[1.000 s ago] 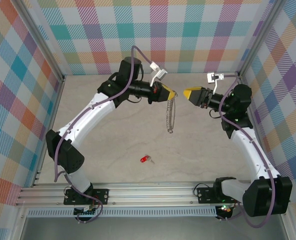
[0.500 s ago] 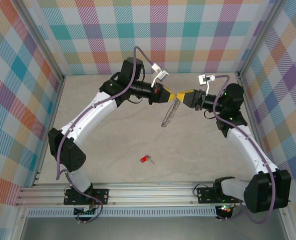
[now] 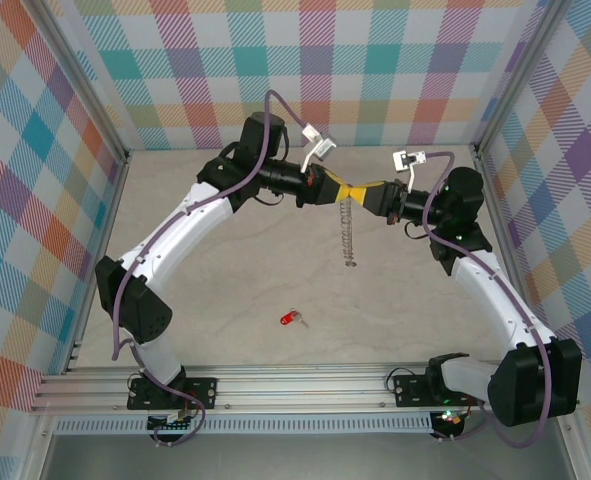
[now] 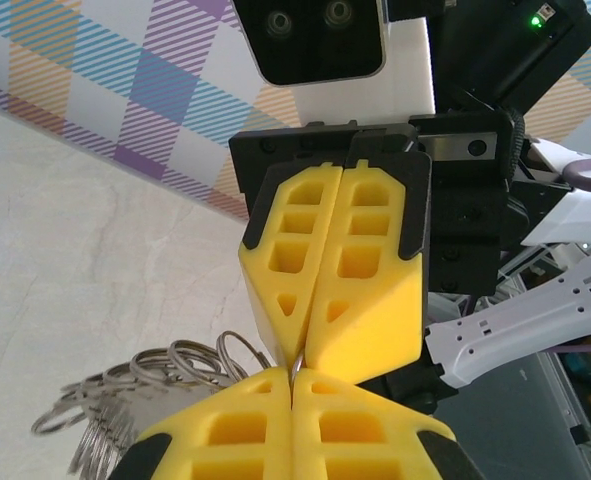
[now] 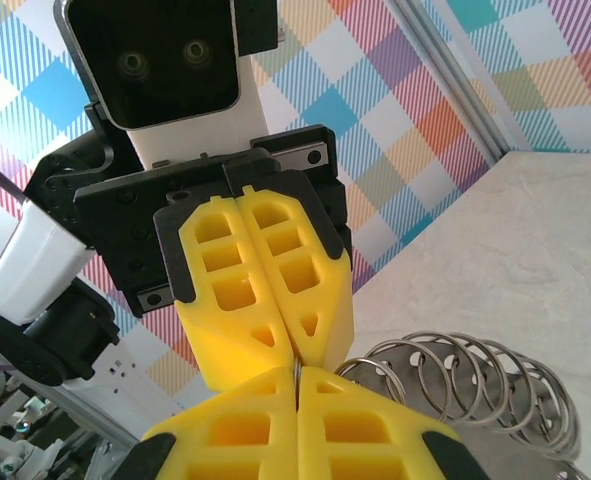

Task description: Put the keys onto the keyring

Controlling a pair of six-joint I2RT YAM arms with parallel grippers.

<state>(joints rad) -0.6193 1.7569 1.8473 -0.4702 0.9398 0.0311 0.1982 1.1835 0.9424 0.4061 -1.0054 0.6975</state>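
The keyring [image 3: 351, 232], a silver chain of linked rings, hangs straight down over the table from its top ring. My left gripper [image 3: 343, 190] and right gripper [image 3: 360, 190] meet tip to tip there, both shut on that ring. In the left wrist view my left gripper [image 4: 293, 378] pinches a thin ring edge, with the keyring's [image 4: 165, 372] loops trailing to the left. In the right wrist view my right gripper [image 5: 296, 372] clamps the same ring, the keyring [image 5: 475, 385] fanning out to the right. The red-headed key [image 3: 291, 319] lies flat on the table, well below and apart from both grippers.
The marbled table [image 3: 225, 290] is boxed in by plaid walls [image 3: 35, 200] on the left, back and right. A metal rail [image 3: 295, 385] with both arm bases runs along the near edge.
My right gripper moved left to the left gripper's tips and shut on the keyring's top ring. The chain swung and now hangs straight. The key has not moved.
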